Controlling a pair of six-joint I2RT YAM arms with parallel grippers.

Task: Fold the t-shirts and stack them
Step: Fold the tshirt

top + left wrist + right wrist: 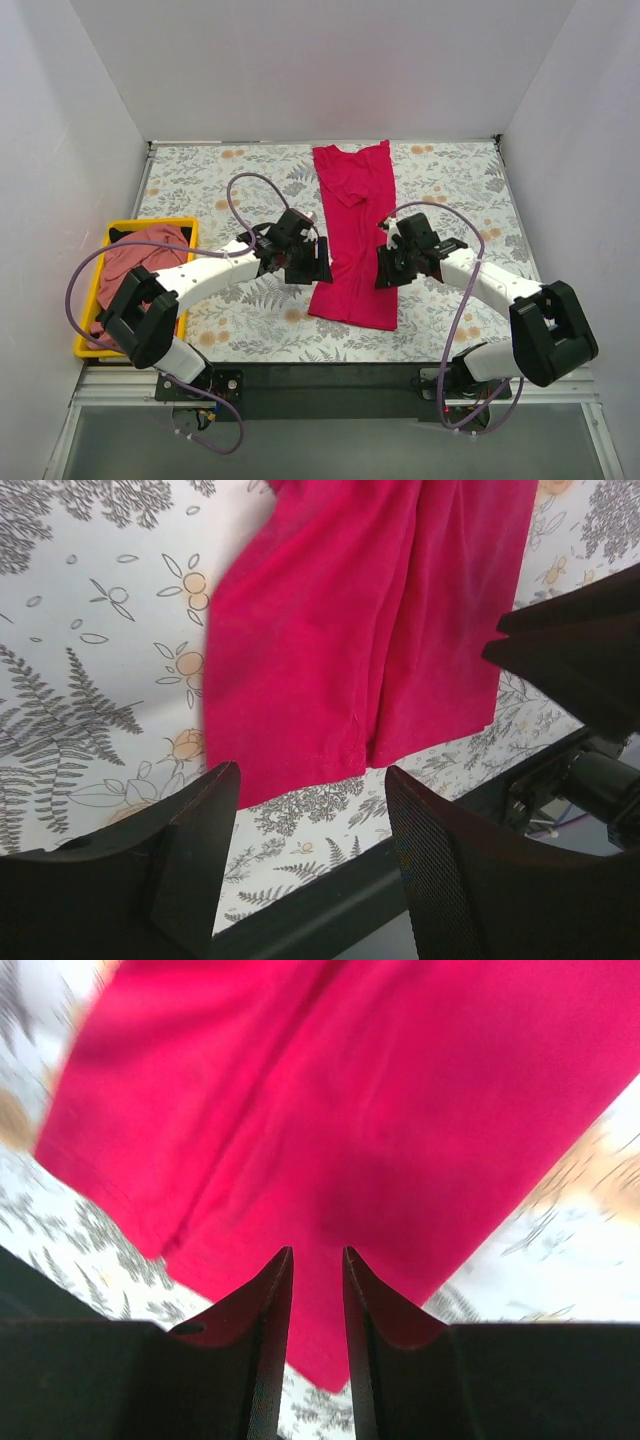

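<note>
magenta t-shirt (pixel 354 240) folded narrow, salmon t-shirt (pixel 135 255) in yellow bin (pixel 152 222)

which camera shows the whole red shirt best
The top external view: the red shirt lies there full length, collar to hem, folded into a narrow strip. Both wrist views show only its near hem end, the right one blurred.

On the desk (pixel 450 180), lengthwise down the middle from the far edge: 1 folded t-shirt (pixel 355 235). Flanking its near half, left claw (pixel 310 262) on the left, right claw (pixel 388 268) on the right. At the desk's left edge, a bin (pixel 150 222), with the 2nd t-shirt (pixel 135 255) bunched inside.
</note>
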